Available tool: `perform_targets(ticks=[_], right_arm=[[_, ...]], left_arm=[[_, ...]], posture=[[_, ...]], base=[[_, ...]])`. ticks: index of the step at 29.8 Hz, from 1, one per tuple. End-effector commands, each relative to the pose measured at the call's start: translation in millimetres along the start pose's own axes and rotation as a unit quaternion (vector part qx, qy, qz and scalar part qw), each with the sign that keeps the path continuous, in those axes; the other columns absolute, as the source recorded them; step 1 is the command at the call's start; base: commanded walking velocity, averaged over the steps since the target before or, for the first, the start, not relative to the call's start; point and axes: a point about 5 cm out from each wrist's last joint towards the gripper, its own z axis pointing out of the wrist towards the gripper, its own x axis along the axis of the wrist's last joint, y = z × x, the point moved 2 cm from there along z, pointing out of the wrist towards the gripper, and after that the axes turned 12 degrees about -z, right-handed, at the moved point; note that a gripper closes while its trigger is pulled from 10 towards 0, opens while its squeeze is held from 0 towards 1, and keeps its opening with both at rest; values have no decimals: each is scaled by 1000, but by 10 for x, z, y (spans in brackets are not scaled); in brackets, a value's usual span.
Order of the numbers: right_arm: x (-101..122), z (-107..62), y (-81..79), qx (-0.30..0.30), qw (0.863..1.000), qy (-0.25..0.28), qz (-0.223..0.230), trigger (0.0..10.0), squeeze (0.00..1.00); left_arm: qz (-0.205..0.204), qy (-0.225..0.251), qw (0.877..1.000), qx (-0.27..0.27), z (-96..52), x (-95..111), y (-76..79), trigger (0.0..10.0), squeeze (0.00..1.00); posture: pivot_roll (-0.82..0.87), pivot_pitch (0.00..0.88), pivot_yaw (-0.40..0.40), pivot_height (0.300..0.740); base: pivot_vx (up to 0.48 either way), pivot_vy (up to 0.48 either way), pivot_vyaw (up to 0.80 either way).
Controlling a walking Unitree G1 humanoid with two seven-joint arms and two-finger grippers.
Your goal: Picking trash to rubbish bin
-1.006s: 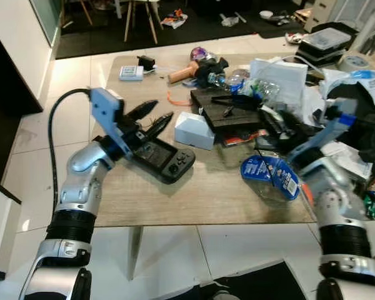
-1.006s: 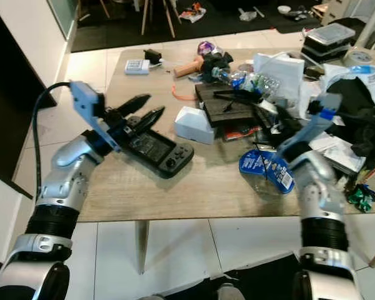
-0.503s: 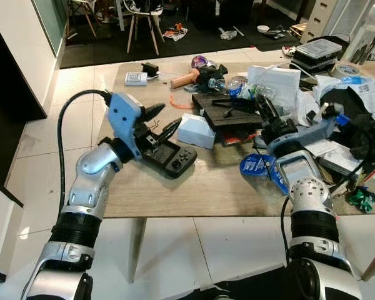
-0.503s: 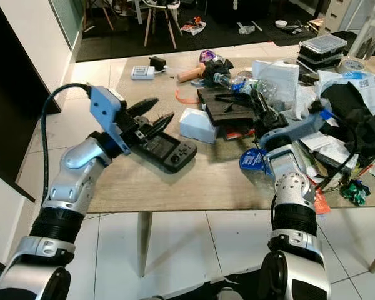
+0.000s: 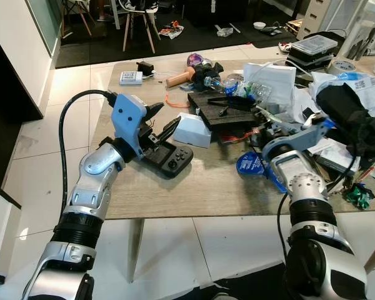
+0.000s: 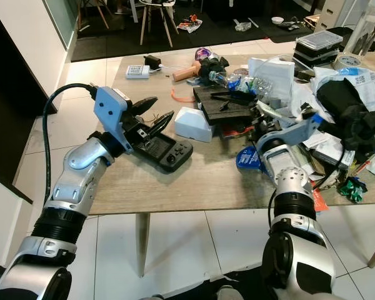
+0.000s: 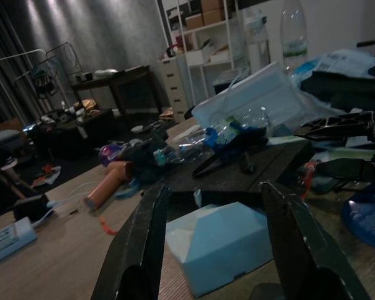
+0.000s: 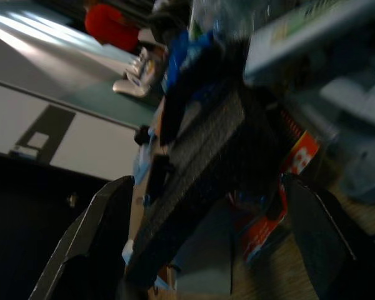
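The wooden table (image 5: 206, 194) is littered with trash. My left gripper (image 5: 163, 120) hovers open over a black game controller (image 5: 170, 160), its fingers pointing at a pale blue box (image 5: 192, 130); the same box (image 7: 219, 247) lies just beyond the spread fingers (image 7: 140, 250) in the left wrist view. My right gripper (image 6: 261, 119) is open and empty at the edge of a black tray (image 5: 228, 109), above a blue-lidded clear container (image 5: 253, 165). In the right wrist view the tray (image 8: 200, 156) sits between the wide-apart fingers (image 8: 103, 237).
A crushed plastic bottle (image 5: 237, 84), a white bag (image 5: 272, 78), black cloth (image 5: 353, 115), stacked food boxes (image 5: 315, 47) and a green wrapper (image 5: 360, 197) crowd the table's right half. An orange-handled tool (image 5: 178, 76) and a small white device (image 5: 130, 77) lie at the back left.
The camera has pulled back and shifted. My right wrist has turned, bringing its fingers up to the black tray's edge. The left gripper still hovers open over the controller.
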Motion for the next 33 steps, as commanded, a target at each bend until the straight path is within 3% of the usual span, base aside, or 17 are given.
perform_targets(ticks=[1, 6, 14, 26, 27, 28, 29, 33], right_arm=[[-64, 25, 17, -16, 1000, -22, 7, 10000, 0], [-213, 59, -70, -4, 999, -43, 33, 10000, 0], [-199, 97, -156, 24, 998, -27, 55, 10000, 0], [-297, 142, -283, 48, 995, -19, 81, 10000, 0], [-302, 146, -277, 42, 996, -17, 78, 9098, 0], [-302, 149, -266, 37, 996, -15, 80, 667, 0], [-298, 151, -263, 36, 996, -13, 81, 0, 0], [-277, 153, -278, 42, 996, -8, 82, 0, 0]], left_arm=[[13, -10, 1000, 2, -35, -27, -7, 10000, 0], [32, -30, 999, -2, -104, -75, -17, 10000, 0], [57, -87, 993, -64, -246, -206, 72, 10000, 0], [66, -105, 989, -87, -272, -237, 140, 10000, 0], [66, -105, 988, -88, -271, -234, 141, 10000, 0], [67, -106, 988, -89, -270, -234, 144, 10000, 0], [68, -107, 988, -90, -270, -234, 146, 10000, 0], [68, -108, 987, -92, -277, -244, 161, 10000, 0]], posture=[[-25, 123, 38, 740], [-7, 136, 35, 740], [7, 150, 48, 740], [22, 161, 66, 740], [22, 161, 66, 740], [22, 161, 66, 740], [22, 161, 66, 740], [28, 160, 66, 740]], base=[[0, 0, 0], [0, 0, 0], [0, 0, 0], [0, 0, 0], [0, 0, 0], [0, 0, 0], [0, 0, 0], [0, 0, 0]])
